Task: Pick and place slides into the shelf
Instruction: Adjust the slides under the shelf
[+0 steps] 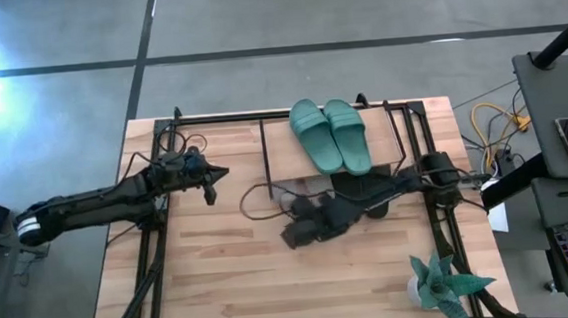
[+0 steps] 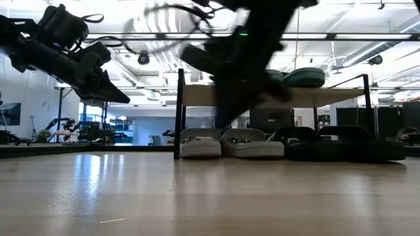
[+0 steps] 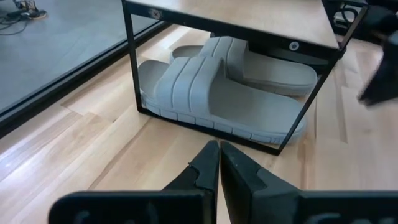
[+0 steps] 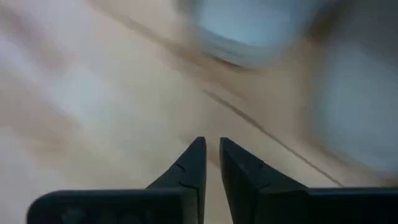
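From above, the shelf stood toward the far middle of the tabletop, with the teal green slides lying side by side on its plank top. The left gripper hung well to the left of the shelf, its fingers pressed together on nothing. The right gripper sat just in front of the shelf, among dark shapes I could not sort into arm and slide. A potted plant stood near the tabletop's front right corner, well clear of the shelf.

At tabletop level, the light grey slides rested under the plank at the shelf's left half, and the black slides appeared to lie on the floor of its right half and a little past it. The right arm was a blur in front of the shelf.

The left wrist view looked past shut fingers at the grey pair tucked inside the wire frame.

The right wrist view showed its fingers nearly together with a narrow gap and nothing between them, over bare wood.

All three pairs looked housed, so the step in hand was probably drawing the right arm away. To do it well it should lift first, then back off from the shelf without brushing the frame or nudging the black pair.
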Motion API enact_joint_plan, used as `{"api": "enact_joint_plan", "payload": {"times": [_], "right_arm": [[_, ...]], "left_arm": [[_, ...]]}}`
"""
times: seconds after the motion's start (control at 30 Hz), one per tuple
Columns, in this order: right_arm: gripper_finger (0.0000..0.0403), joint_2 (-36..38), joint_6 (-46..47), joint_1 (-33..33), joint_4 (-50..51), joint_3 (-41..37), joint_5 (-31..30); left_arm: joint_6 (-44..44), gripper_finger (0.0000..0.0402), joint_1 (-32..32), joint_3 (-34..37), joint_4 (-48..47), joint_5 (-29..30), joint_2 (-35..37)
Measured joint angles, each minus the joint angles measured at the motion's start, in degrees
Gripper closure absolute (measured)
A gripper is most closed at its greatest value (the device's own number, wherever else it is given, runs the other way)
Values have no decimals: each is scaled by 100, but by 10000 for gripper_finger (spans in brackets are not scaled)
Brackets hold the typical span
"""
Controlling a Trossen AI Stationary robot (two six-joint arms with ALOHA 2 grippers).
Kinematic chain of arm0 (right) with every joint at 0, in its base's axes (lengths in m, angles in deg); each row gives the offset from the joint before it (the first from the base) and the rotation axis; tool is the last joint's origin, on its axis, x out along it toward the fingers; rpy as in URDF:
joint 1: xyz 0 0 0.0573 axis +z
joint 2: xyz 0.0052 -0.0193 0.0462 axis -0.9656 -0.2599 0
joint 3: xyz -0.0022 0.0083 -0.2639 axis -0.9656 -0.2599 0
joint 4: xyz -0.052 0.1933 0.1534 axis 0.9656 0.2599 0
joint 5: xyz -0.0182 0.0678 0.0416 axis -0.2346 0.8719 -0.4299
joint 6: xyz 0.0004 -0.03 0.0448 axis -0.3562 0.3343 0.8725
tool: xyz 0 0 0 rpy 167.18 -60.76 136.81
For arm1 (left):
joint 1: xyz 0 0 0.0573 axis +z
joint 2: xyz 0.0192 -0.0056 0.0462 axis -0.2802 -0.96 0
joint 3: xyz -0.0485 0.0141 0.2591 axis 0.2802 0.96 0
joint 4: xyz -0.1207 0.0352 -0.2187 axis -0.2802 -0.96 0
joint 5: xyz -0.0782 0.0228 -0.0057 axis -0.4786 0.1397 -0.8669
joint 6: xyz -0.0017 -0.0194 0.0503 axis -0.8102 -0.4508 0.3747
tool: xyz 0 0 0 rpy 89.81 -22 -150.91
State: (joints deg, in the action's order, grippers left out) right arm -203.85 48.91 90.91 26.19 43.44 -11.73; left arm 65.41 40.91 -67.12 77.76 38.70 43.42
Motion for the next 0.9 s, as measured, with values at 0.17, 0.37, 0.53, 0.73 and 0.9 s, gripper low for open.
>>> {"api": "enact_joint_plan", "payload": {"times": [0.17,0.37,0.53,0.73,0.9], "right_arm": [[364,61,1693,329,1409,-84,-177],[364,53,1827,152,1251,-281,-178],[364,50,1810,44,1223,-594,-494],[365,48,2090,-66,1191,-939,-421],[365,48,1873,-258,1116,-1003,-318]], "left_arm": [[0,402,-2,6,82,1,-73],[37,402,-2,9,94,1,-175],[128,402,-2,37,94,3,-188],[173,402,-2,36,100,133,-180],[179,402,-1,26,115,333,-177]]}}
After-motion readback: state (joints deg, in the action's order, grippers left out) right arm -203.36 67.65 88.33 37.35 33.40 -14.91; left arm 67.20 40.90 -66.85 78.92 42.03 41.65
